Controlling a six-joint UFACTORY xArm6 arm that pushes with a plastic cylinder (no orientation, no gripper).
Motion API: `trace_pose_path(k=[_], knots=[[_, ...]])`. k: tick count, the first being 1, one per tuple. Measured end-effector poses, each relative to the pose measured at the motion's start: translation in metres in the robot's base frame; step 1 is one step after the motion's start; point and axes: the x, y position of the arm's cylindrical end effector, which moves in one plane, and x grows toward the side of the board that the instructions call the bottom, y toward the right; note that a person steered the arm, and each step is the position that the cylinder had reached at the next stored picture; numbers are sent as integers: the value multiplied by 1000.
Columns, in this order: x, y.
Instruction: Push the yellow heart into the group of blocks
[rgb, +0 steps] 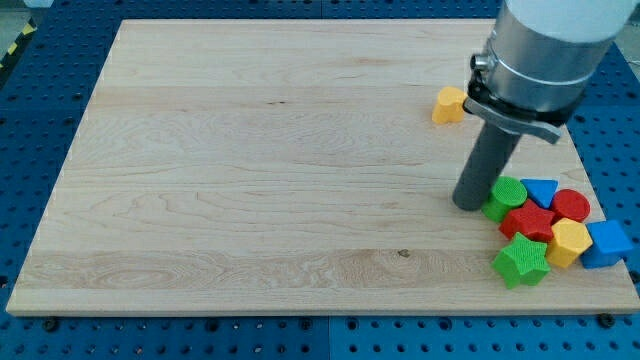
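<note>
Camera view: no jaws in view; my tip beside green block, yellow heart well apart, toward the view's top.

Arm enters from the view's top right: wide grey cylindrical housing cut off by the frame edge, dark clamp bracket below it, then straight dark rod dropping down and slightly toward the view's left. My tip down at the surface in the right half of the view, about mid-height, rod close to vertical with a slight lean. Upper part of the arm out of frame, so joint pose not readable.
</note>
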Motion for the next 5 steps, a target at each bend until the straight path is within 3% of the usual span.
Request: trace_pose_path(k=[2,3,4,5], knots=[[-139,-46],[-174,-22],[-157,26],[-122,33]])
